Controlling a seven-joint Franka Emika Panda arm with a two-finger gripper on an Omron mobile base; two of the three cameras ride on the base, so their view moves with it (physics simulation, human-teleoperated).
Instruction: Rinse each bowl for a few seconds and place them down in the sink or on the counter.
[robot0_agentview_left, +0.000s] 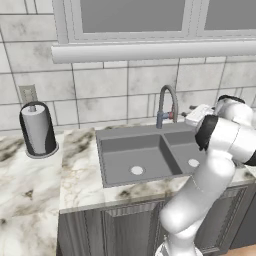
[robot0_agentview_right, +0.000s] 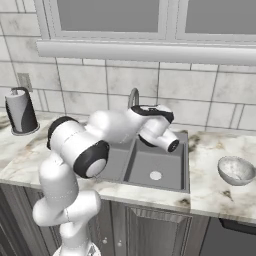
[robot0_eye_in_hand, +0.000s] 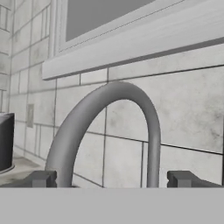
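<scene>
- Gripper (robot0_eye_in_hand: 112, 179): seen from the hand camera, the two fingertips (robot0_eye_in_hand: 43, 178) stand wide apart with the arched faucet (robot0_eye_in_hand: 109, 131) between and beyond them. The jaws are fully open and hold nothing.
- Hand position: in the right base view the hand hangs over the sink (robot0_agentview_right: 150, 172), close to the faucet at the far rim and facing the tiled wall.
- Bowl (robot0_agentview_right: 236, 170): one pale mottled bowl sits upright on the counter (robot0_agentview_right: 220, 192), to the right of the sink and well apart from the hand. No red bowl can be seen in these views.
- Basins: both are bare, each with a pale drain (robot0_agentview_left: 136, 170); no water can be made out at the spout.
- Risk 1: the faucet arch lies just ahead of the open fingers, so a forward move could knock a fingertip or the wrist against it.
- Risk 2: reaching right for the bowl is a wide swing; the bent elbow could catch the faucet or counter edge.
- Risk 3: the bowl is round and looks smooth; a pinch on its rim may slip, tipping it or pushing it along the counter.
- Paper-towel holder (robot0_agentview_left: 37, 130): stands far left, clear of the work.
</scene>
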